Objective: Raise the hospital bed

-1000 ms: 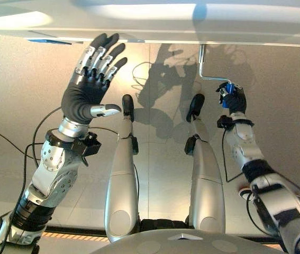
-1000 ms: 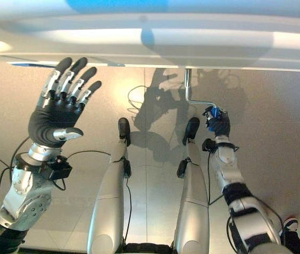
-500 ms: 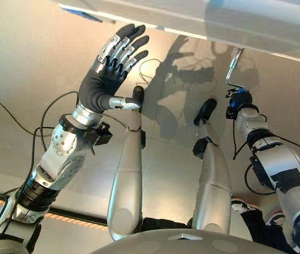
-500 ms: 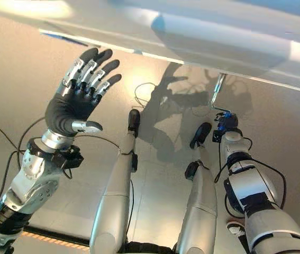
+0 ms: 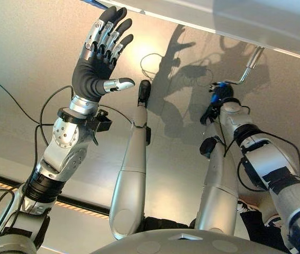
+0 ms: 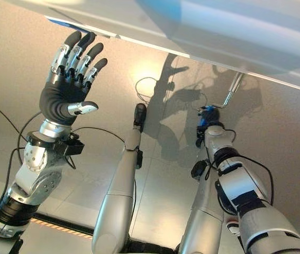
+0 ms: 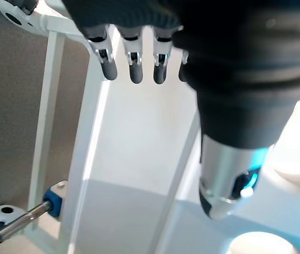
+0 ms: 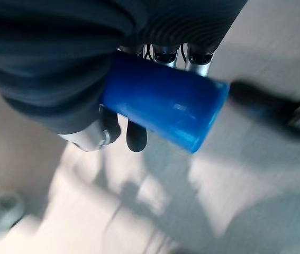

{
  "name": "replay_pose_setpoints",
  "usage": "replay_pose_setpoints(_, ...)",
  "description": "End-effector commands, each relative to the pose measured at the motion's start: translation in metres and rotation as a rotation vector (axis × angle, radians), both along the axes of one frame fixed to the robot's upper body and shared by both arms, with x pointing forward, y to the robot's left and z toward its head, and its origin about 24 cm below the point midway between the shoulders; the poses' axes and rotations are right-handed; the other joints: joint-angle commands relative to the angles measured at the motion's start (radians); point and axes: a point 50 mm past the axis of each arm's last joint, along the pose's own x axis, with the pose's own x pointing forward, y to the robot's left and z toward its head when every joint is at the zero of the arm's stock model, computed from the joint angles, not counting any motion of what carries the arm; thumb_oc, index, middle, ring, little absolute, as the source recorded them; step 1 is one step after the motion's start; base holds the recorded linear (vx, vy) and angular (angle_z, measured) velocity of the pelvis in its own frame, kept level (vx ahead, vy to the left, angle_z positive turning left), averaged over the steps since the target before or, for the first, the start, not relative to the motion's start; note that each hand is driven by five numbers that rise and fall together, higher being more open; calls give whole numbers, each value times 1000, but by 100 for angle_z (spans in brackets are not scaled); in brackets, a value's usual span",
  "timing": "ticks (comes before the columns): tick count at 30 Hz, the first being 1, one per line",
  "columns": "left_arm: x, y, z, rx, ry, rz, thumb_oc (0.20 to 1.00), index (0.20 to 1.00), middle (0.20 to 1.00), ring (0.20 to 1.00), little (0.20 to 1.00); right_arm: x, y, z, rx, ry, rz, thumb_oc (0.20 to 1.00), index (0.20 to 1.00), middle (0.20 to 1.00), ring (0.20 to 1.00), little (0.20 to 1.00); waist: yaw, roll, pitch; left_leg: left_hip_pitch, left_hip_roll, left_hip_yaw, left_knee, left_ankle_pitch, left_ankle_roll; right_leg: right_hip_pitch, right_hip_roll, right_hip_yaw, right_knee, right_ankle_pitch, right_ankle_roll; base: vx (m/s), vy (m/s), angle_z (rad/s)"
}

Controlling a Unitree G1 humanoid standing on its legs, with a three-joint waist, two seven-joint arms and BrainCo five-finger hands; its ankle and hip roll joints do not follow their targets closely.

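Left hand (image 5: 98,66) spread, right hand (image 5: 219,98) clenched

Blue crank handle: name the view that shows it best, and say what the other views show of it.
The right wrist view: the blue crank handle is seen close up, with the right hand curled around it. Both eye views show just a blue patch at that hand, below the metal crank arm.

I see my right hand (image 5: 219,95) has swung the blue handle (image 8: 163,108) of the crank (image 5: 249,66) round and down (my view tipped too), fingers wrapped tight round it.
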Motion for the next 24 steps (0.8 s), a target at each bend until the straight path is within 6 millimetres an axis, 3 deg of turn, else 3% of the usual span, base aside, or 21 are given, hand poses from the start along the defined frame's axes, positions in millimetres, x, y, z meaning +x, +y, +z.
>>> replay_pose_setpoints(1, -23, -12, 5, -4, -106, -60, 1000, 1000, 1000, 1000, 1000, -36, 167, 20, -13, -171, 657, 200, 200, 200, 200, 200, 33, 86, -18, -22, -66, 34, 46, -59, 36, 72, -22, 20, -2, -55, 92, 9, 51, 1)
replay_pose_setpoints(2, -23, -10, 8, 5, -124, -49, 1000, 1000, 1000, 1000, 1000, -41, 177, 40, 45, -249, 712, 200, 200, 200, 200, 200, 29, 85, -18, -51, -69, 37, 38, -25, 41, 50, -21, 14, -20, -23, 83, 61, 38, -1)
replay_pose_setpoints(3, -23, -9, 3, 22, -107, -40, 1000, 1000, 1000, 1000, 1000, -48, 181, 42, 90, -270, 748, 200, 200, 200, 200, 200, 27, 82, -18, -13, -65, 42, 40, -58, 36, 77, -20, 28, -13, -50, 91, -49, 82, -2)
replay_pose_setpoints(4, -22, -6, 6, 43, -128, -22, 1000, 1000, 1000, 1000, 1000, -51, 181, 61, 151, -336, 777, 200, 200, 200, 200, 200, 18, 77, -18, -46, -65, 45, 34, -22, 41, 48, -21, 25, -29, -15, 83, 4, 67, -2)
replay_pose_setpoints(5, -21, -4, 4, 61, -124, -13, 1000, 1000, 1000, 1000, 1000, -54, 180, 68, 182, -366, 800, 200, 200, 200, 200, 200, 14, 74, -18, -44, -63, 50, 34, -23, 40, 47, -19, 30, -33, -13, 82, -57, 79, -3)
replay_pose_setpoints(6, -19, -3, 2, 94, -114, -9, 1000, 1000, 1000, 1000, 1000, -57, 177, 78, 230, -409, 818, 200, 200, 200, 200, 200, 6, 70, -18, -41, -61, 54, 32, -22, 40, 49, -19, 33, -38, -10, 81, 53, 33, -4)
replay_pose_setpoints(7, -16, -1, -7, 137, -75, -7, 1000, 1000, 1000, 1000, 1000, -61, 170, 81, 271, -433, 829, 200, 200, 200, 200, 200, 2, 66, -18, -1, -57, 61, 35, -57, 34, 80, -17, 46, -30, -38, 90, -6, 27, -4)
replay_pose_setpoints(8, -14, 3, -6, 200, -86, 16, 1000, 1000, 1000, 1000, 1000, -61, 163, 95, 300, -489, 830, 200, 200, 200, 200, 200, -9, 64, -18, -29, -58, 66, 25, -21, 39, 57, -16, 40, -49, -4, 83, -7, 28, -6)
replay_pose_setpoints(10, -15, 10, -6, 312, -95, 33, 1000, 1000, 1000, 1000, 1000, -65, 149, 111, 361, -562, 831, 200, 200, 200, 200, 200, -20, 60, -18, -17, -51, 78, 15, -18, 39, 60, -11, 53, -63, 3, 84, -44, 68, -10)
replay_pose_setpoints(11, -10, 13, -16, 362, -35, 20, 1000, 1000, 1000, 1000, 1000, -71, 137, 120, 429, -614, 836, 200, 200, 200, 200, 200, -43, 45, -18, -3, -41, 92, 7, -14, 40, 64, -6, 64, -78, 15, 86, -24, 55, -13)
replay_pose_setpoints(13, -4, 13, -26, 380, 17, 8, 1000, 1000, 1000, 1000, 1000, -74, 132, 124, 457, -635, 842, 200, 200, 200, 200, 200, -53, 39, -18, 3, -38, 99, 3, -12, 41, 64, -5, 69, -83, 18, 87, -16, 10, -16)
replay_pose_setpoints(15, -4, 12, -32, 507, 18, 3, 1000, 1000, 1000, 1000, 1000, -77, 106, 134, 508, -706, 794, 200, 200, 200, 200, 200, -80, 30, -18, 23, -31, 113, -15, -9, 42, 72, 1, 80, -99, 25, 92, -11, 8, -19)
replay_pose_setpoints(17, 0, 10, -43, 519, 71, -14, 1000, 1000, 1000, 1000, 1000, -81, 84, 136, 627, -764, 724, 200, 200, 200, 200, 200, -115, 15, -18, 44, -20, 135, -22, -8, 45, 75, 9, 100, -110, 30, 95, -25, 18, -15)
replay_pose_setpoints(20, 4, 9, -52, 544, 110, -23, 1000, 1000, 1000, 1000, 1000, -85, 74, 136, 674, -785, 704, 200, 200, 200, 200, 200, -137, 1, -18, 60, -11, 151, -27, -8, 48, 73, 18, 115, -114, 34, 97, -18, 7, -20)
replay_pose_setpoints(24, 6, 9, -59, 601, 120, -6, 1000, 1000, 1000, 1000, 1000, -91, 37, 135, 749, -867, 592, 200, 200, 200, 200, 200, -192, -31, -18, 99, 10, 191, -43, -10, 48, 73, 37, 148, -132, 45, 100, -12, -15, -20)
